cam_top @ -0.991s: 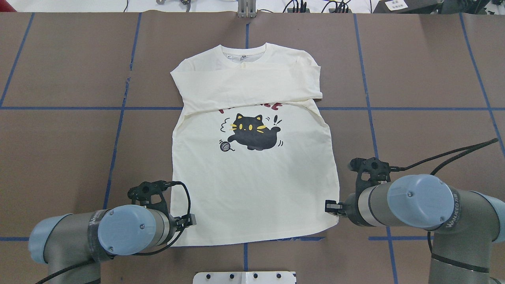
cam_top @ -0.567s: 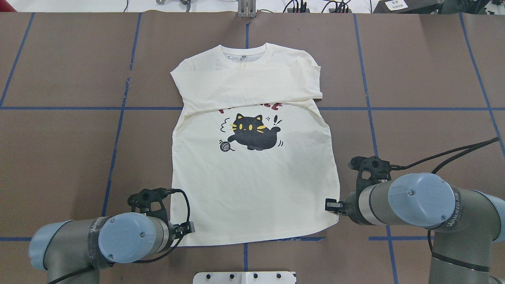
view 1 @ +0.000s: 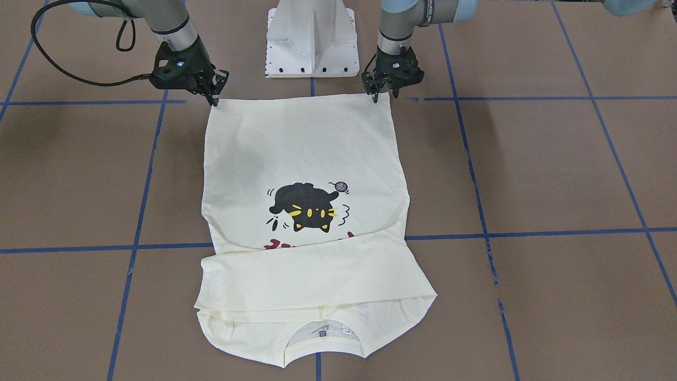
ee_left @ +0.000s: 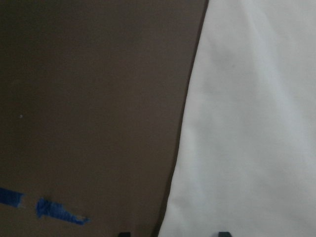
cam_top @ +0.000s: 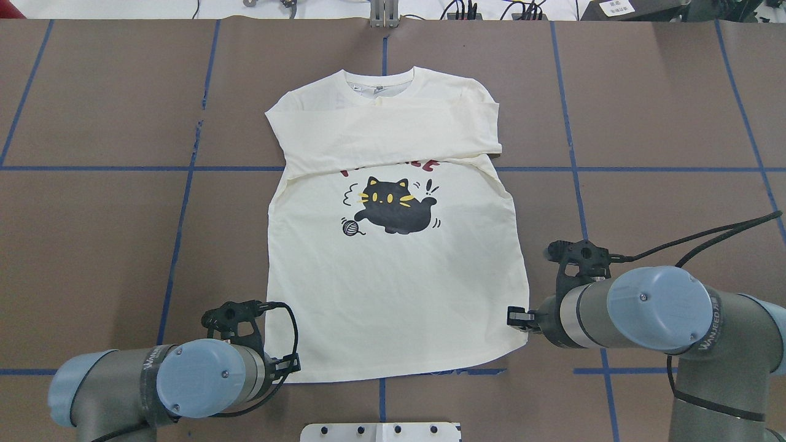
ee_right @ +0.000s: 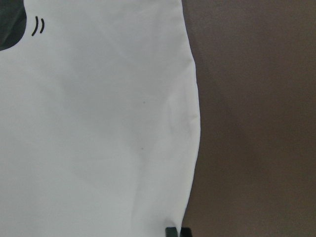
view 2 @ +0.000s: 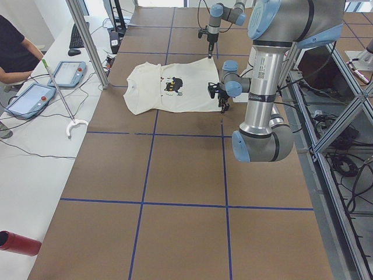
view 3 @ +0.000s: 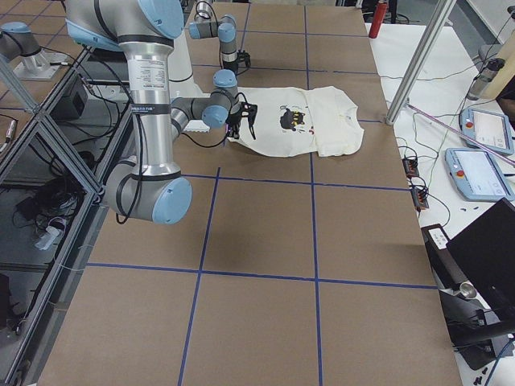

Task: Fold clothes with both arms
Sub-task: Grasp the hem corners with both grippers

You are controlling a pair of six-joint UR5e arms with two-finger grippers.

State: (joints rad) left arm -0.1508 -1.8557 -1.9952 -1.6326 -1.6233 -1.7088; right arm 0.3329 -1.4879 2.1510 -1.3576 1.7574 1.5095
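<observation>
Both sleeves (cam_top: 387, 132) lie folded across the T-shirt (cam_top: 393, 294); near-hem fold remains, right end effector (view 1: 213, 97) clenched on hem, left end effector (view 1: 384, 95) released.

The rig I drive stands in a robotics lab: a brown table (view 2: 186, 169) gridded with blue tape (view 2: 175, 203), aluminium framing (view 2: 87, 41) beside it, teach pendants (view 2: 30, 99) on a white bench (view 2: 29, 186).
</observation>
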